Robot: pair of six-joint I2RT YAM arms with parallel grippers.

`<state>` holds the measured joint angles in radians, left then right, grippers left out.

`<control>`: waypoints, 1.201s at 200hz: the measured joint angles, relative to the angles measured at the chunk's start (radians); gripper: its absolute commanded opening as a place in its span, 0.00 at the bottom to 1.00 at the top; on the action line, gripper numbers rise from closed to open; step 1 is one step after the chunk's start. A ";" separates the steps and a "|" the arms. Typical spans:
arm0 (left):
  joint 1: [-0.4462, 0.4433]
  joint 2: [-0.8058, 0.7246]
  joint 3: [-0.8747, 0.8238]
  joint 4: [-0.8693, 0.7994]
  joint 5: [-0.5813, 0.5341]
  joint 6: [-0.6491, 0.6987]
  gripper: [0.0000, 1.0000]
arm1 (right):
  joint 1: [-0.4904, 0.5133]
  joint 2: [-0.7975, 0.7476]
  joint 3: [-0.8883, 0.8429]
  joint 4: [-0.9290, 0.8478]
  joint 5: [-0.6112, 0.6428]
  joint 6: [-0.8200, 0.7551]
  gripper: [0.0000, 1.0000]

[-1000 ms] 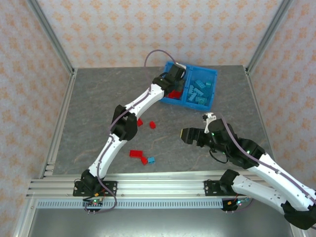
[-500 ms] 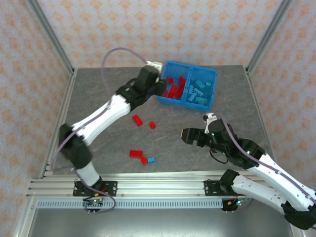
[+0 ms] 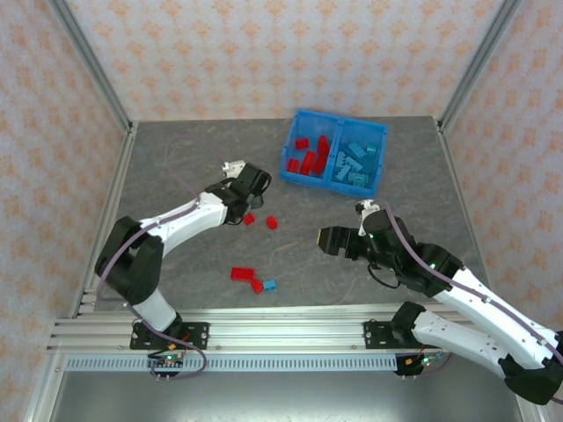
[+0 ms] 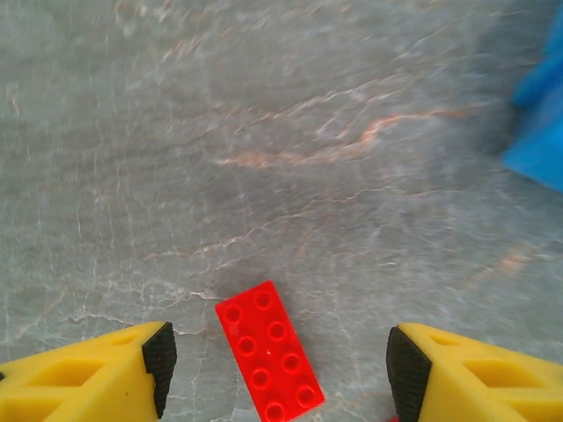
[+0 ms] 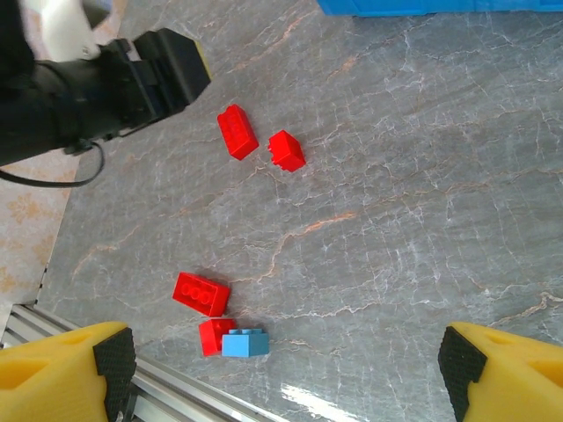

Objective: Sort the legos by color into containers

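The blue bin (image 3: 382,156) stands at the back of the table, with red legos (image 3: 308,159) in its left compartment and teal legos (image 3: 355,162) in its right. My left gripper (image 3: 247,200) hovers open over a red lego (image 3: 249,218). In the left wrist view that eight-stud brick (image 4: 268,350) lies flat on the table between the open fingers (image 4: 158,365), touching neither. A second red lego (image 3: 272,221) sits just right of it. My right gripper (image 3: 330,239) is open and empty, above bare table; its wrist view shows two red legos (image 5: 201,294) and a blue lego (image 5: 245,342) near the front rail.
The grey marbled table (image 3: 176,158) is walled at the back and sides. The bin's corner (image 4: 538,132) shows at the right of the left wrist view. An aluminium rail (image 3: 281,332) runs along the front edge, close to the front cluster of bricks.
My left arm has swung back from the bin's red compartment to the table and come down over the red brick, and its jaws have widened. The right arm has barely moved.
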<state>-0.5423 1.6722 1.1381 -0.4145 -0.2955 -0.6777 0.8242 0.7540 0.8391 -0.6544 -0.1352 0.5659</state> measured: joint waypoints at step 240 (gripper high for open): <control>-0.057 -0.006 0.275 0.029 0.101 0.078 0.26 | 0.000 -0.014 -0.013 0.074 -0.064 0.018 0.90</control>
<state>-0.5991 1.6661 1.4132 -0.3855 -0.1944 -0.5999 0.8242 0.7403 0.8261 -0.5800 -0.1993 0.5835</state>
